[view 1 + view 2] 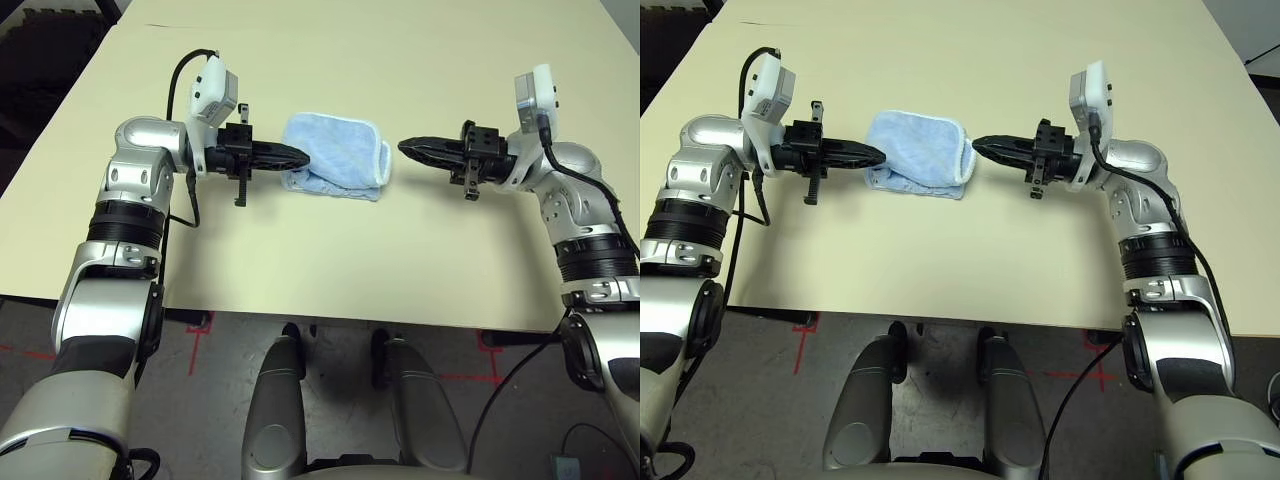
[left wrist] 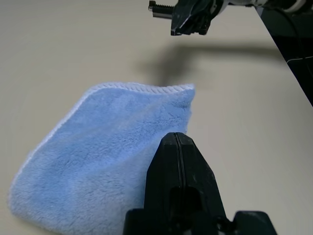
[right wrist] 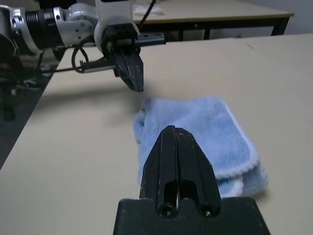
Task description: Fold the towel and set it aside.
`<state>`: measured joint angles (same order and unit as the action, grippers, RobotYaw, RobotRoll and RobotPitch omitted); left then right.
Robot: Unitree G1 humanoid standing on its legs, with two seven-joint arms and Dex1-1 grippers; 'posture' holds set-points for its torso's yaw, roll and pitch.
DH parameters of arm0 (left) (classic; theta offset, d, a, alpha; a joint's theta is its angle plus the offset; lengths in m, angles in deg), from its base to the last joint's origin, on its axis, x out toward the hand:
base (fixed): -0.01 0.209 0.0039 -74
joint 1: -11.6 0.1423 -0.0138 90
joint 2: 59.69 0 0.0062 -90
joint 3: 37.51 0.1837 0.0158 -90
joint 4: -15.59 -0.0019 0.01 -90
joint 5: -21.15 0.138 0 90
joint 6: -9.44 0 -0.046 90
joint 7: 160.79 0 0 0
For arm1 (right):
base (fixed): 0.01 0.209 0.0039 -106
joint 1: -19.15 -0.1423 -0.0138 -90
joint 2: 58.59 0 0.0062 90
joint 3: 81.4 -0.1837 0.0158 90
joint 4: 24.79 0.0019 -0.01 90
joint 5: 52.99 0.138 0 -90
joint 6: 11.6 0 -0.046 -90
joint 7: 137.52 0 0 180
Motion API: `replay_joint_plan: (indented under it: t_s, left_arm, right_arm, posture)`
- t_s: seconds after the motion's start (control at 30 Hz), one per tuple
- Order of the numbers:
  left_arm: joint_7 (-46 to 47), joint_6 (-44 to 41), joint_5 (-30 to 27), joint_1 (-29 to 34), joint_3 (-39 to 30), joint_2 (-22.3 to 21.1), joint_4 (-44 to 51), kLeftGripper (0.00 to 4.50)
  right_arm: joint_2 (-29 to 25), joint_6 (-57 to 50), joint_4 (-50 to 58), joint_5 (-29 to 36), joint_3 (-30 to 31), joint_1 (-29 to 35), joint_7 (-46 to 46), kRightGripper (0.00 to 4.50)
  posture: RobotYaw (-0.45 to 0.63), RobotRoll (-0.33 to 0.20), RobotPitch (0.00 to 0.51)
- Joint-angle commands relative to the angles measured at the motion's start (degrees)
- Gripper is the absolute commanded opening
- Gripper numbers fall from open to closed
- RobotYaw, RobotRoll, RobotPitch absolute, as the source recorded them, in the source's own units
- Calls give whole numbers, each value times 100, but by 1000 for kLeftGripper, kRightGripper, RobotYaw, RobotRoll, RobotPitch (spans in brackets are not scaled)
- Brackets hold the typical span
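Observation:
The towel (image 1: 340, 155), light blue with white stitched edging, lies folded into a small thick rectangle on the beige table (image 1: 330, 260), midway between my two arms. My left gripper (image 1: 300, 154) is shut with nothing between its fingers, its tip at the towel's left edge. In the right wrist view the left gripper (image 3: 136, 85) hangs just above the towel's far edge (image 3: 146, 103). My right gripper (image 1: 405, 149) is shut too and points at the towel's right side, a small gap away. The left wrist view looks over the towel (image 2: 107, 142) toward the right gripper (image 2: 188, 30).
Bare tabletop stretches on all sides of the towel. The table's front edge (image 1: 330, 318) runs just before my body, with dark floor and red tape marks (image 1: 195, 325) below. Another table (image 3: 220, 17) stands beyond the left arm in the right wrist view.

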<state>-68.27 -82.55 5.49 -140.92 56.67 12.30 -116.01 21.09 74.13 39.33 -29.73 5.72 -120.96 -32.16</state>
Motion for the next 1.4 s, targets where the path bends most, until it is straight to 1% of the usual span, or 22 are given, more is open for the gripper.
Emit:
replay_joint_plan:
  t_s: [0.03,0.17,0.3,0.53,0.67,0.8,1.0,1.17,1.23,1.3,1.4]
  left_arm:
    - [42,155,27,-290,-110,148,-227,26]
    - [187,468,179,-426,-119,364,-684,26]
    - [300,718,302,-470,-106,563,-1068,26]
    - [462,1033,631,-323,-5,769,-1536,26]
    - [585,1305,1015,-188,155,704,-1884,26]
    - [734,1467,1315,-113,242,579,-2210,26]
    - [802,1595,1444,-52,207,456,-2420,26]
    - [710,1556,1337,-110,87,419,-2368,26]
    - [620,1445,1204,-225,-31,421,-2297,26]
    - [574,1109,941,-459,-278,476,-2202,26]
    - [728,770,705,-792,-574,608,-2154,26]
  right_arm:
    - [163,-24,30,51,4,-189,148,0]
    - [489,90,-336,-119,87,-390,400,0]
    - [707,244,-793,-321,181,-435,503,0]
    - [1009,405,-1175,-563,383,-373,576,0]
    - [1071,420,-1437,-953,634,-258,835,0]
    - [1044,448,-1768,-1181,702,-206,1018,0]
    - [950,629,-2208,-1494,775,-21,1185,0]
    - [924,655,-2011,-1344,635,-39,1087,0]
    - [877,569,-1798,-1108,482,-131,945,0]
    - [844,362,-1454,-713,229,-253,808,0]
    - [879,137,-1227,-395,-78,-472,992,0]
  posture:
    - [12,0,279]
    - [8,0,279]
    - [9,0,282]
    - [12,0,283]
    - [3,0,280]
    - [4,0,280]
    - [0,0,274]
    - [0,0,273]
    - [1,0,273]
    - [3,0,271]
    - [2,0,271]
